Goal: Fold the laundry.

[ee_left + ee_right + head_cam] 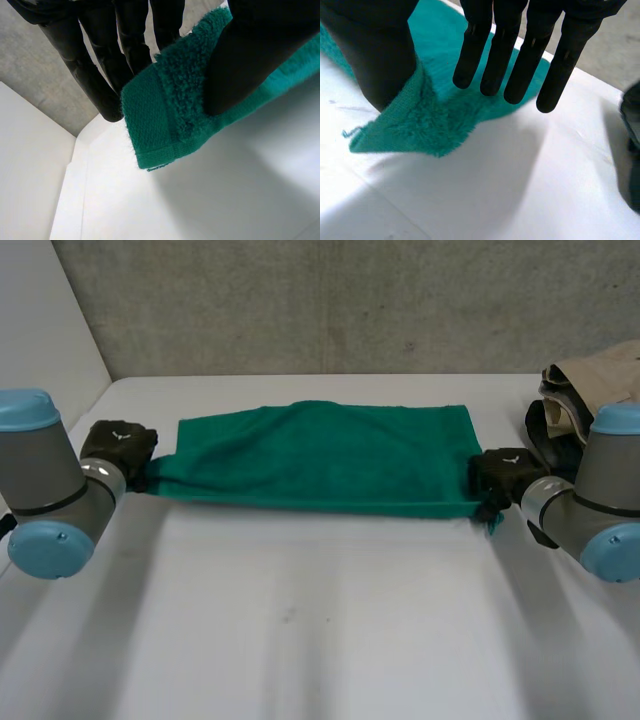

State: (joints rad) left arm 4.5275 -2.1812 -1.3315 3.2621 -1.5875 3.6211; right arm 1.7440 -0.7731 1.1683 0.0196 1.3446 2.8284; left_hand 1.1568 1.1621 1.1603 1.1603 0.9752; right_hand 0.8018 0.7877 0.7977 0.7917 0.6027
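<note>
A green towel (320, 455) lies folded in a long band across the far half of the white table (320, 620). My left hand (120, 445) is at its left end. In the left wrist view the thumb (250, 60) presses the towel's corner (165, 125) against the fingers (100, 65), and the corner is lifted off the table. My right hand (505, 472) is at the towel's right near corner. In the right wrist view its fingers (515, 55) are straight and spread away from the thumb (375, 50), with the towel's corner (420, 125) bunched and folded up against the thumb.
A pile of beige and dark clothes (585, 390) sits at the far right of the table, just behind my right arm; its dark edge (632, 140) lies beside my right hand. A grey wall runs along the table's back.
</note>
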